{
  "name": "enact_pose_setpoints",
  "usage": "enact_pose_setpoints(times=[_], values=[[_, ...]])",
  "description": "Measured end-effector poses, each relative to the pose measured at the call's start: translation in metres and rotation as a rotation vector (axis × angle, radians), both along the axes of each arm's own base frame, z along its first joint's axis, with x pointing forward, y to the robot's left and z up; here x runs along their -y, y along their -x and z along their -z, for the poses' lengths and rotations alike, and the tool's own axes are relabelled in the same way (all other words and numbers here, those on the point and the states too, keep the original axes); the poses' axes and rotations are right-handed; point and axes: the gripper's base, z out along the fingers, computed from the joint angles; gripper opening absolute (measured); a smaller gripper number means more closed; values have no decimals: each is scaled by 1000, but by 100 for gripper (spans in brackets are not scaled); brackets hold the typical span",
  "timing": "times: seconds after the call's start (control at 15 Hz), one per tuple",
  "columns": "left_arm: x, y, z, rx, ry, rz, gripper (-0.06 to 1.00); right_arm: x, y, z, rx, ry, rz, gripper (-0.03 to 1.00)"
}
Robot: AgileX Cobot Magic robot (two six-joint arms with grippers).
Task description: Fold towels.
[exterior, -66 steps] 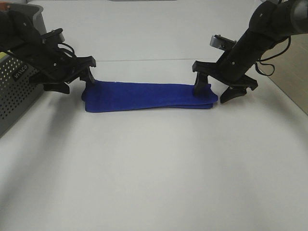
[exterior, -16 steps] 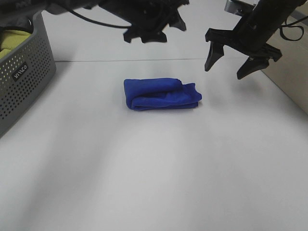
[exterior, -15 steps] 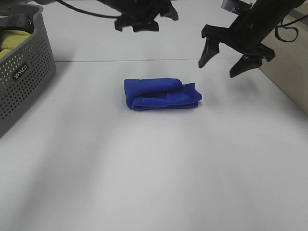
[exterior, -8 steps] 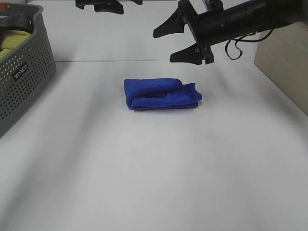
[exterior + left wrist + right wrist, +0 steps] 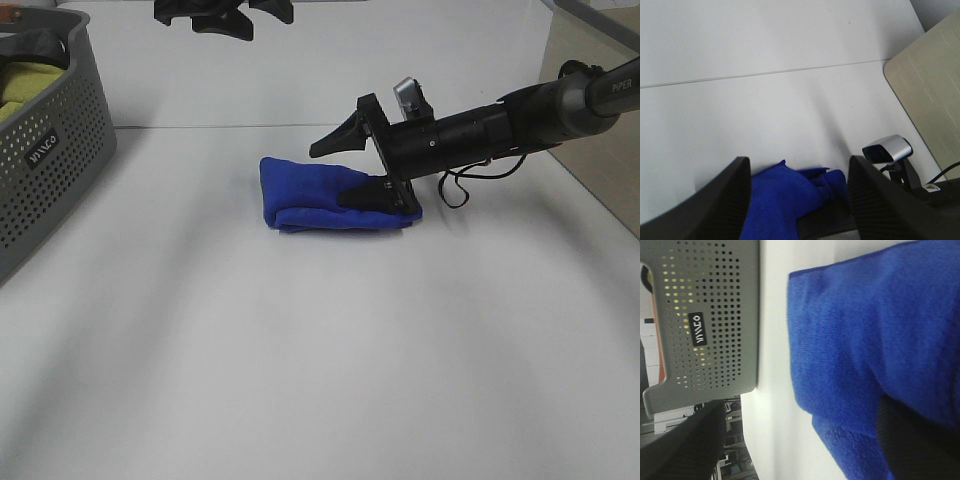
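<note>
The royal-blue towel lies folded into a thick small bundle on the white table, mid-back. My right gripper reaches in level from the right, open, its jaws straddling the towel's right part: one finger stands over the far edge, the other lies on the near side. The right wrist view shows the plush towel filling only the right part of the gap between the fingers, with the gripper open. My left gripper is high at the back, open and empty, looking down on the towel.
A grey perforated basket holding a yellow-green cloth stands at the far left; it also shows in the right wrist view. A beige panel borders the table at the right. The table's back seam runs behind the towel.
My right gripper has swung left, level, onto the towel's right end. The left gripper has risen high at the back. The towel has not moved.
</note>
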Motion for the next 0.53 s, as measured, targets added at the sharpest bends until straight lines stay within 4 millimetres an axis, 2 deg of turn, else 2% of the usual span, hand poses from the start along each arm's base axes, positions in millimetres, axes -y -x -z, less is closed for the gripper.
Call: enact_pose_setpoints(times=[0.13,0.27,0.33,0.53], values=[[-1,0,1,-4,-14,4,56,0,-1,-1,-2,8,-3,78],[-2,4,-2,-11,-47,18,56,-2,-4,-13,26,-6,-51,78],[-5,7,-7,-10,-82,28,56,-3,-4,-25,48,-18,-85,78],[-17,23,-31,-9,-221,60,56,0,5,-83,123,52,-186,78]])
